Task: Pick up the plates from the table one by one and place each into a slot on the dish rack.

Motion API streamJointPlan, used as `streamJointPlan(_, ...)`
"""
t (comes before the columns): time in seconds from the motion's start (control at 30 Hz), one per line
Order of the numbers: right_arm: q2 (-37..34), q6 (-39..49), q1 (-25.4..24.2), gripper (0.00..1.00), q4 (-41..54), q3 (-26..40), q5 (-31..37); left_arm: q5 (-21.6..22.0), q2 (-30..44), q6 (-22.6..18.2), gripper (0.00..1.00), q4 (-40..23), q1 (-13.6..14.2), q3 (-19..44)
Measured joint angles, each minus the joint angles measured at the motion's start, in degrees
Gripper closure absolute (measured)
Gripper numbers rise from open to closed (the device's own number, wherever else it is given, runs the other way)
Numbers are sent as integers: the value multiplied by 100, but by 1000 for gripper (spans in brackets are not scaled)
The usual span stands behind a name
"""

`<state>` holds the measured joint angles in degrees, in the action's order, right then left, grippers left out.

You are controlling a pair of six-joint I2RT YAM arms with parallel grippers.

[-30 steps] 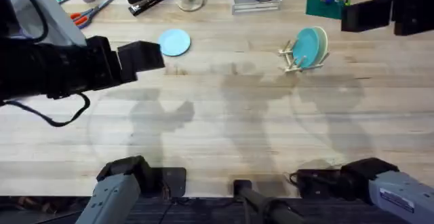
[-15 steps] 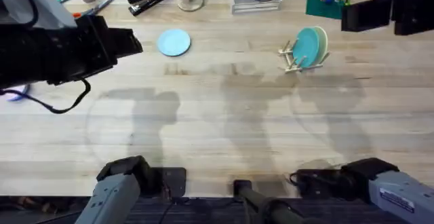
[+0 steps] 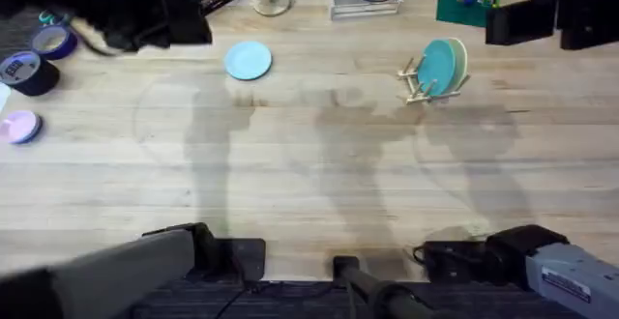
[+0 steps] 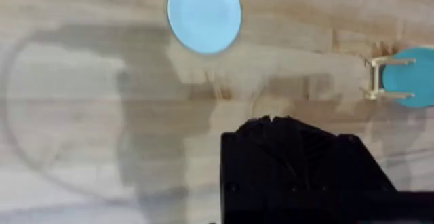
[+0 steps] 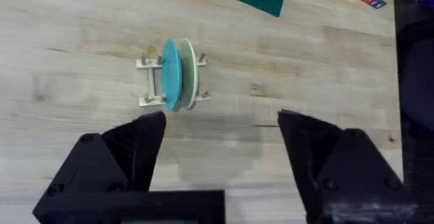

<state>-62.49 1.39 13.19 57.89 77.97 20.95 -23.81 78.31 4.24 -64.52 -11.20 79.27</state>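
Small round flat light blue plastic plate [image 3: 249,61] lies flat on counter [image 3: 309,184], just beside raised left pincer [image 3: 145,14], spread unclear; right pincer [image 5: 220,139] spread, far

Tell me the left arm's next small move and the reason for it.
Probably lower the left gripper toward the light blue plate. That plate lies flat on the table, untouched, while the teal plate already stands in the dish rack beside a pale yellow one. The left arm is raised near it.
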Motion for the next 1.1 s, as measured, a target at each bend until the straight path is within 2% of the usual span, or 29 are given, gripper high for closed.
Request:
streamJointPlan(0.17, -83, 1, 0, 6, -6, 0, 0, -186, 816, -67, 962, 357, 18, 397)
streamJointPlan(0.37, -90, 2, 0, 6, -7, 0, 0, -773, 1704, -91, 962, 598, -161, 430)
streamJointPlan(0.53, -88, 1, 0, 8, -13, 0, 0, -1003, 2215, -144, 962, 902, -256, 430)
streamJointPlan(0.9, -90, 15, 0, 7, -61, 0, 0, -1113, 2447, -121, 962, 1549, -265, 430)
streamJointPlan(1.1, -90, 15, 0, 7, -63, 0, 0, -1111, 2447, -121, 961, 1480, -450, 430)
